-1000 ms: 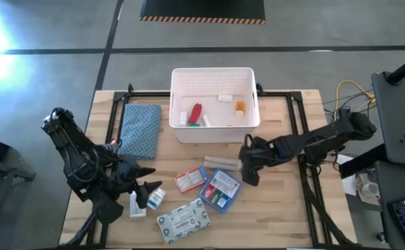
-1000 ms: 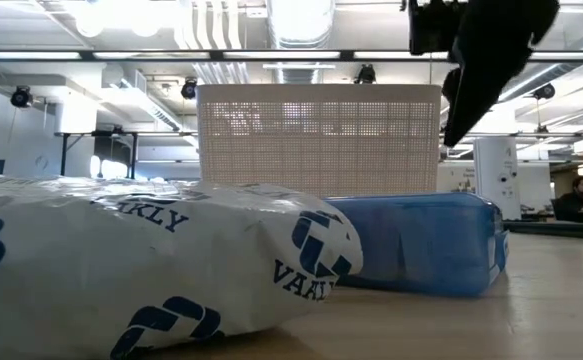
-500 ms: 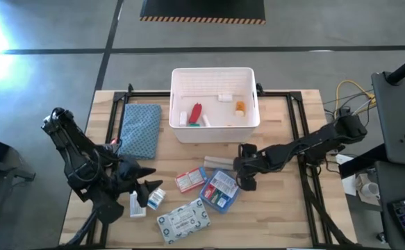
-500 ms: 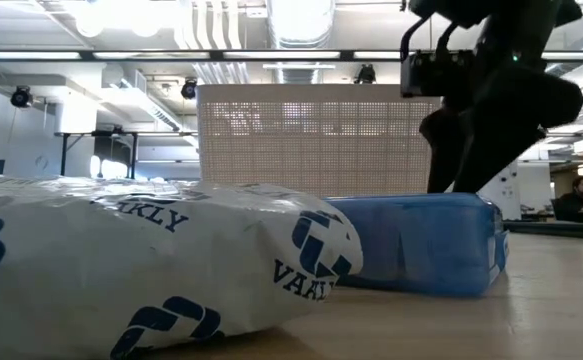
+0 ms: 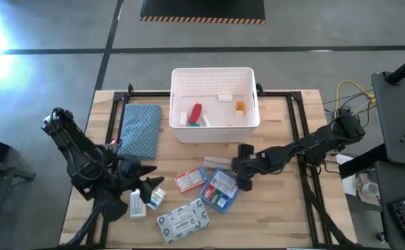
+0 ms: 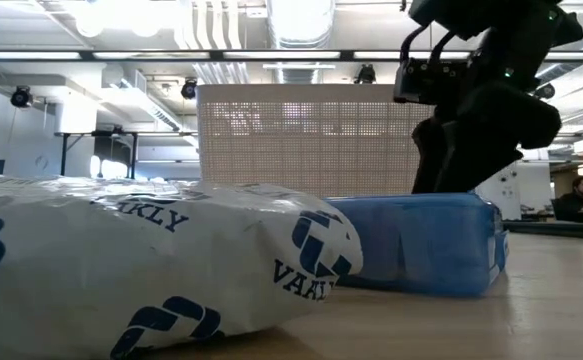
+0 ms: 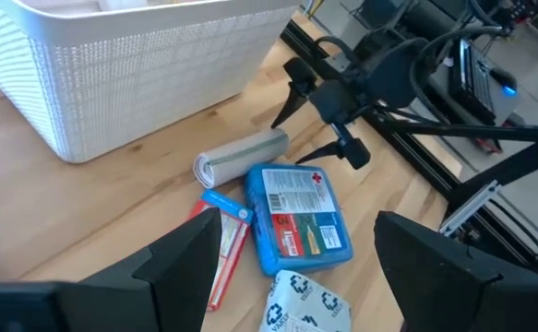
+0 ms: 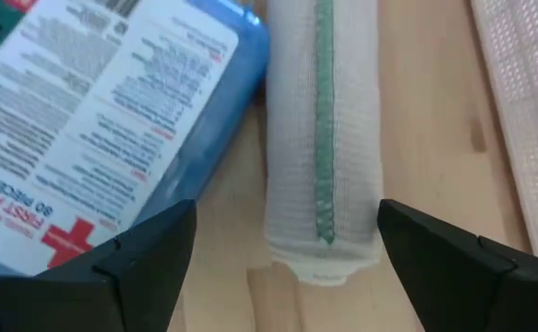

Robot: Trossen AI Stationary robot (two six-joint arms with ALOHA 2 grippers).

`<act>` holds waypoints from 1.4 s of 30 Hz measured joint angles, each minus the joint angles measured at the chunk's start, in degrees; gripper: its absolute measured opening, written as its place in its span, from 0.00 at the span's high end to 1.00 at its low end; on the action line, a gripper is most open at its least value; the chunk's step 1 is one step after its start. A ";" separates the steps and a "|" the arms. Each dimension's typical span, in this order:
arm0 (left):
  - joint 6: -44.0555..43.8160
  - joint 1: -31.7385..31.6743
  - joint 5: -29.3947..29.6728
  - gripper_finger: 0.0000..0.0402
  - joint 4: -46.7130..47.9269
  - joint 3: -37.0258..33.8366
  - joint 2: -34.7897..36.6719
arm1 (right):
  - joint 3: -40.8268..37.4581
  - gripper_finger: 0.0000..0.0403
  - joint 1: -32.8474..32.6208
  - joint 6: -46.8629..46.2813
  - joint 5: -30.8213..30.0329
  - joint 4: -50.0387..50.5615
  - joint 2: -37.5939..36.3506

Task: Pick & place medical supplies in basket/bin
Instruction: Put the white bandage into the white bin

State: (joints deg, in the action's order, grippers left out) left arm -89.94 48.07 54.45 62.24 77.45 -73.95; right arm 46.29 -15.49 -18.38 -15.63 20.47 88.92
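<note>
The white slotted bin [image 5: 215, 126] stands at the table's far middle and holds a red tube [image 5: 196, 112] and small pieces. In front of it lie a beige roll [image 5: 220, 162], a red-white packet [image 5: 189, 180], a blue-red box [image 5: 220, 190], a grey-white patterned pack [image 5: 183, 221] and two white bottles [image 5: 138, 204]. My right gripper [image 5: 242, 173] is open and low at the roll's right end [image 8: 324, 242], one finger on either side, touching nothing. My left gripper [image 5: 151, 182] is open above the bottles.
A blue-grey folded cloth [image 5: 139, 130] lies left of the bin. The blue-red box [image 8: 93, 111] lies close against the roll's near side, and the bin wall [image 8: 527, 111] is just beyond the roll. Black frame rails run along the table's edges.
My right gripper has moved toward the table's left and come down, from beside the bin's front right corner to the beige roll's right end. It stays open. The supplies have not moved.
</note>
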 joint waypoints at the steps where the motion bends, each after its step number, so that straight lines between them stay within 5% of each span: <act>1: -0.21 -0.09 -0.05 0.34 -0.01 -0.14 0.00 | -0.04 0.19 0.00 0.00 -0.19 -0.98 0.23; 13: -1.30 -0.12 -0.68 0.34 -0.15 -0.79 0.00 | 0.33 0.19 1.13 -6.28 -0.89 -6.47 9.04; 20: -1.30 -0.12 -2.40 0.34 -0.10 -0.79 0.00 | 1.94 0.21 1.12 -10.46 -1.21 -6.08 7.99; 35: -1.26 -0.10 -4.06 0.34 0.17 -1.38 0.00 | 2.84 0.58 2.62 -15.21 1.20 -5.66 8.88; 42: 1.03 -0.10 -4.04 0.34 0.17 -1.38 0.00 | 11.55 0.77 0.82 -15.38 -2.39 3.51 1.96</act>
State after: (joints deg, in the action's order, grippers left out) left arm -88.90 47.97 50.41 62.41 76.07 -73.95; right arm 57.83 -14.67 -33.75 -18.02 23.98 90.88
